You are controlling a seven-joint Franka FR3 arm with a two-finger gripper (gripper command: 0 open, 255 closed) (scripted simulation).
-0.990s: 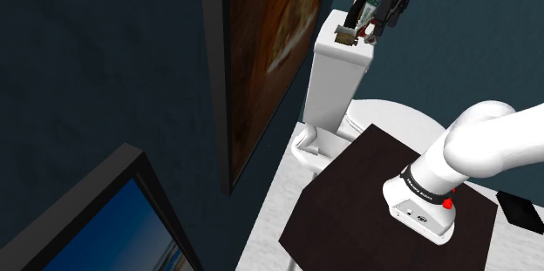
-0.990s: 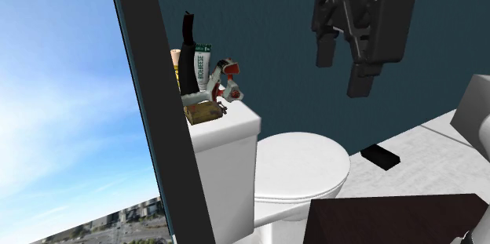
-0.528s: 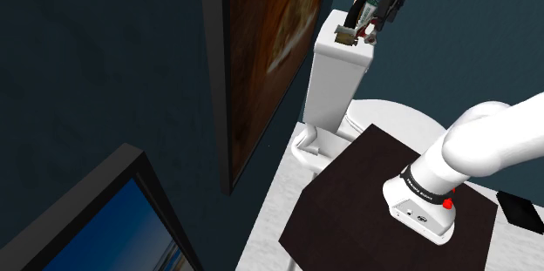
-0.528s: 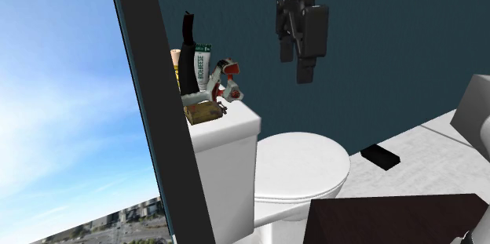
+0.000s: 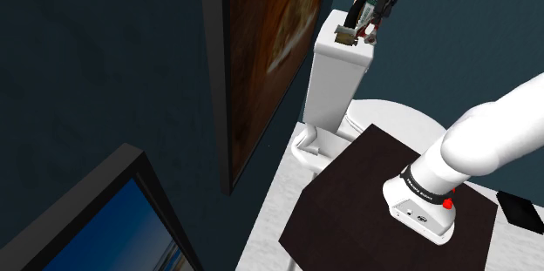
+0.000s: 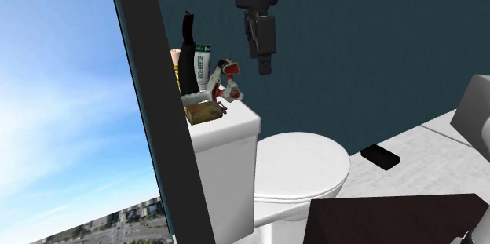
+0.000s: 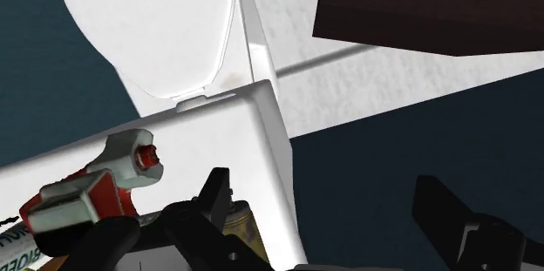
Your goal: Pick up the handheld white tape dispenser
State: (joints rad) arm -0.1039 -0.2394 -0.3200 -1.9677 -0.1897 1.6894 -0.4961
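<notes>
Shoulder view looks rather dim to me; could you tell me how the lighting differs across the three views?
Shoulder view: dim and tilted, the white toilet tank standing out. Second exterior view: bright sky at left, the black gripper dark against the dark-blue wall. Wrist view: evenly lit, the tape dispenser plainly red and white.

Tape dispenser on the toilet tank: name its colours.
The tape dispenser is white and red; wrist view shows it best.

White toilet tank [image 6: 228, 136] under tape dispenser [image 6: 226, 80], tube [image 6: 202, 66] and black bottle [image 6: 187, 46]
</notes>
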